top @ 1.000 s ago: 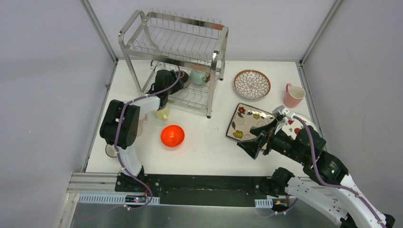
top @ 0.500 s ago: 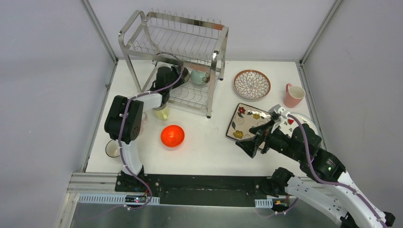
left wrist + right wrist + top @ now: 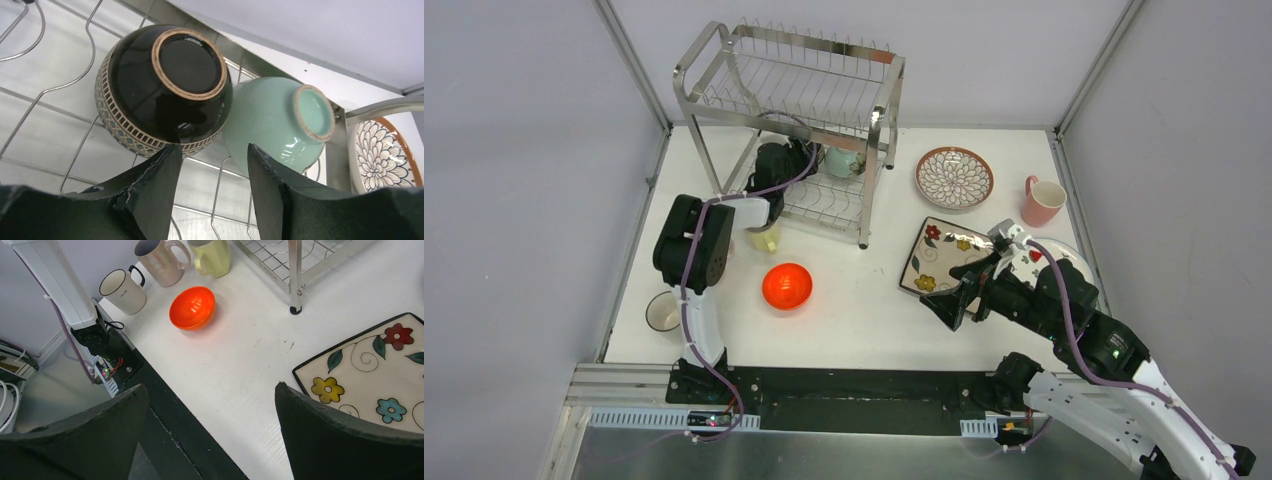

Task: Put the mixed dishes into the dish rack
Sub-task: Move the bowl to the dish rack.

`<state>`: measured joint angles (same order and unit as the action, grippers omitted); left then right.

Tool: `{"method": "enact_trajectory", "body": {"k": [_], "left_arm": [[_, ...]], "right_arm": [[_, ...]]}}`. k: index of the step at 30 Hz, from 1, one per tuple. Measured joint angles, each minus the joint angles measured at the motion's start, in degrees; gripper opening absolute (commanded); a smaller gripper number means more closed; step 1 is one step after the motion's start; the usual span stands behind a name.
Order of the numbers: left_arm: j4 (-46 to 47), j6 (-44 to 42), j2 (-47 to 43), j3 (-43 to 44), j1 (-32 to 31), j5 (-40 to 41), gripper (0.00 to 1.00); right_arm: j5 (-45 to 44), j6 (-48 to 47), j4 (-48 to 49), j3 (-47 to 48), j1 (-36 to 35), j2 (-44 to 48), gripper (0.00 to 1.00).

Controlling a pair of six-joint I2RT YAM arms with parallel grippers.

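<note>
My left gripper (image 3: pixel 792 163) is inside the lower tier of the steel dish rack (image 3: pixel 724 85). In the left wrist view it (image 3: pixel 214 150) is open and empty. Its left fingertip is right at the rim of a dark bowl with a tan patterned rim (image 3: pixel 165 85), which lies upturned on the wire shelf beside a mint bowl (image 3: pixel 275 120). My right gripper (image 3: pixel 954 295) hovers open and empty by the near left edge of the square floral plate (image 3: pixel 944 255), also in the right wrist view (image 3: pixel 370 375). The orange bowl (image 3: pixel 787 286) sits on the table.
A petal-pattern plate (image 3: pixel 954 178) and a pink mug (image 3: pixel 1042 200) lie at the far right. A white red-marked plate (image 3: pixel 1056 252) is partly under my right arm. A yellow-green mug (image 3: pixel 215 257), a beige mug (image 3: pixel 160 260) and a white mug (image 3: pixel 122 290) stand in front of the rack, toward the left.
My left arm has pushed a little further into the rack's lower tier, toward the mint bowl. My right gripper has shifted slightly by the floral plate's edge.
</note>
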<state>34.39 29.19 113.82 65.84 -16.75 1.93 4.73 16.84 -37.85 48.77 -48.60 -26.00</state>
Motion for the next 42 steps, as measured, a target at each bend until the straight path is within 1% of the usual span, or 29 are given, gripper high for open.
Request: {"method": "enact_trajectory", "body": {"k": [1,4,5,12,19,25,29,34,42], "left_arm": [[0.6,-0.3,0.0,-0.1,0.0,-0.4,0.56],[2.9,-1.1,-0.1,-0.9,0.0,-0.5,0.68],[3.3,-1.3,-0.2,-1.4,0.2,-0.5,0.7],[5.0,-1.5,-0.5,-3.0,1.2,0.2,0.71],[6.8,-1.6,-0.6,-3.0,2.6,1.2,0.76],[8.2,-1.5,-0.2,-2.3,4.0,1.0,0.76],[8.6,-1.5,1.8,0.7,4.8,0.5,0.75],[8.8,-1.4,4.5,3.4,5.2,-1.8,0.69],[10.2,0.2,5.2,3.7,5.6,-6.9,0.6]], "right_arm": [[0.0,0.0,0.0,0.0,0.0,0.0,1.0],[-0.1,-0.1,0.0,0.0,0.0,0.0,1.0],[-0.1,-0.1,0.0,0.0,0.0,0.0,1.0],[-0.1,-0.1,0.0,0.0,0.0,0.0,1.0],[-0.2,-0.1,0.0,0.0,0.0,-0.2,1.0],[-0.7,-0.3,0.2,0.0,0.0,-1.1,1.0],[-0.9,-0.5,0.2,0.0,0.0,-2.2,1.0],[-0.9,-0.5,0.3,0.0,0.0,-2.9,1.0],[-0.9,-0.5,0.3,0.0,0.0,-2.9,1.0]]}}
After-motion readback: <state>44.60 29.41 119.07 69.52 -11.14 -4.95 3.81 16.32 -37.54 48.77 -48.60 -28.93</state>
